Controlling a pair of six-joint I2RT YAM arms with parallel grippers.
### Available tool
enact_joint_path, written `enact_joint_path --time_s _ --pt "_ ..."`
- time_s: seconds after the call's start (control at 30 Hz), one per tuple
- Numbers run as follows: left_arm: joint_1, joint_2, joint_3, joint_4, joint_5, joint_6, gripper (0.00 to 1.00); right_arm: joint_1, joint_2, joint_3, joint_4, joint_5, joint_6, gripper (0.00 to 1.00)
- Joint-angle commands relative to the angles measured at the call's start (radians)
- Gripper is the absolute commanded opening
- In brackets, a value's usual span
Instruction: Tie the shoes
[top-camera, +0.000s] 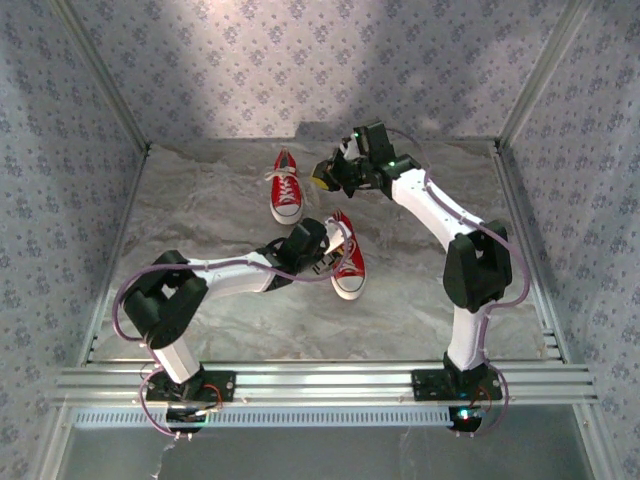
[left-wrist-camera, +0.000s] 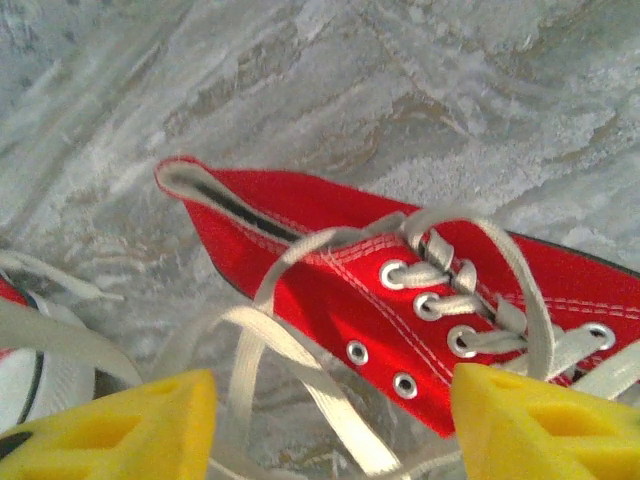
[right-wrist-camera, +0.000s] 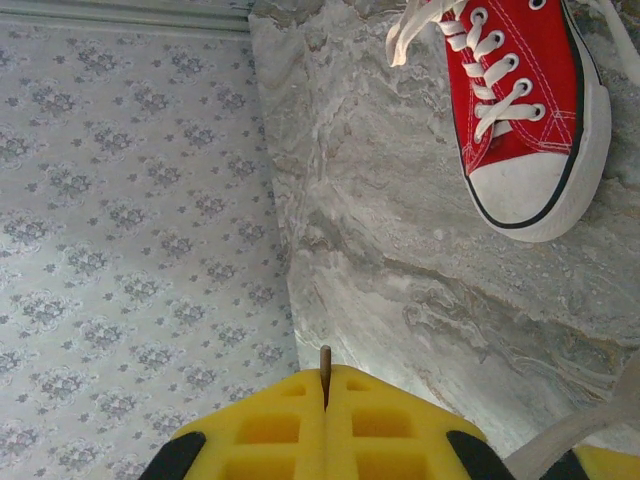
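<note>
Fingers (left-wrist-camera: 530, 425) of the left gripper (left-wrist-camera: 330, 395) are standing spread above the near shoe (left-wrist-camera: 320, 270), gripping nothing, while its white laces (left-wrist-camera: 270, 350) are looping loose and unknotted over the shoe. Pads (right-wrist-camera: 300, 430) of the right gripper (right-wrist-camera: 325, 385) are pressing together, hovering just right of the far shoe (right-wrist-camera: 520, 100), whose lace ends are trailing sideways. Progress is judged early: the near shoe's bow is awaiting forming, and the far shoe's knot cannot be confirmed.
</note>
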Motion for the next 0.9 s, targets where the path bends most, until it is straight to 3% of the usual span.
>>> enact_joint_path --time_s 0.0,0.23,0.5,0.57,0.73,0.87 --pt "-0.005 -0.068 0.054 -0.159 0.001 -0.075 0.69 -0.007 -0.043 -0.011 -0.001 -0.014 -0.012 0.00" --pt "-0.005 -0.132 0.089 -0.394 0.013 -0.190 0.77 -0.009 -0.043 -0.012 -0.008 -0.013 -0.021 0.00" --pt "0.032 -0.227 -0.013 -0.399 0.146 -0.295 0.82 -0.011 -0.042 -0.012 -0.009 -0.013 -0.024 0.00" --pt "0.054 -0.229 -0.031 -0.391 0.178 -0.325 0.79 -0.010 -0.042 -0.012 -0.011 -0.015 -0.025 0.00" --pt "0.069 -0.243 -0.107 -0.327 0.226 -0.372 0.62 -0.010 -0.043 -0.012 -0.009 -0.013 -0.025 0.00" --pt "0.065 -0.199 -0.117 -0.311 0.232 -0.430 0.59 -0.011 -0.043 -0.012 -0.009 -0.013 -0.025 0.00"
